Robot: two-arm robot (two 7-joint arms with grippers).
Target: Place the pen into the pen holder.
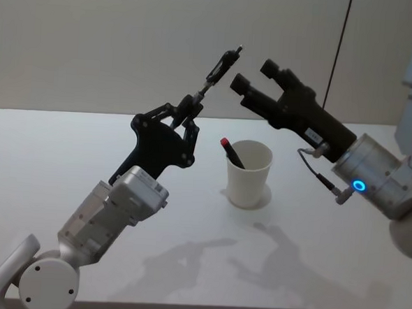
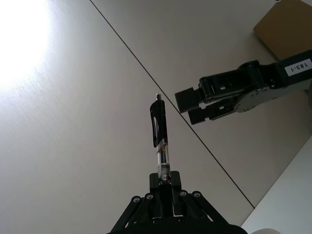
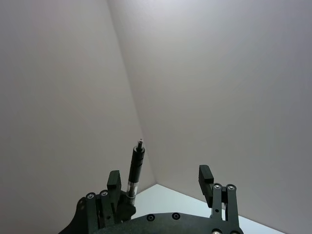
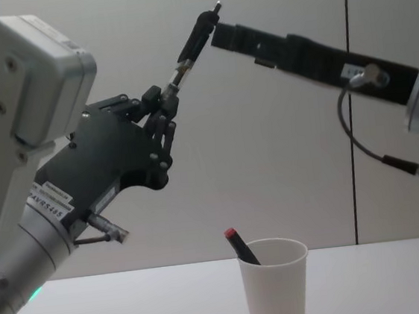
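White pen holder; black pen.

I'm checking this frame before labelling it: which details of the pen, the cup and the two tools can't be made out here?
- Black clear-barrelled pen: its lower end is hidden between the left tool's fingers in head, chest and left wrist views.
- White tapered paper cup: its inside is hidden by its wall in the chest view; how deep the red-capped pen reaches is unclear.
- Open right tool: whether it touches the black pen is unclear in the chest view.
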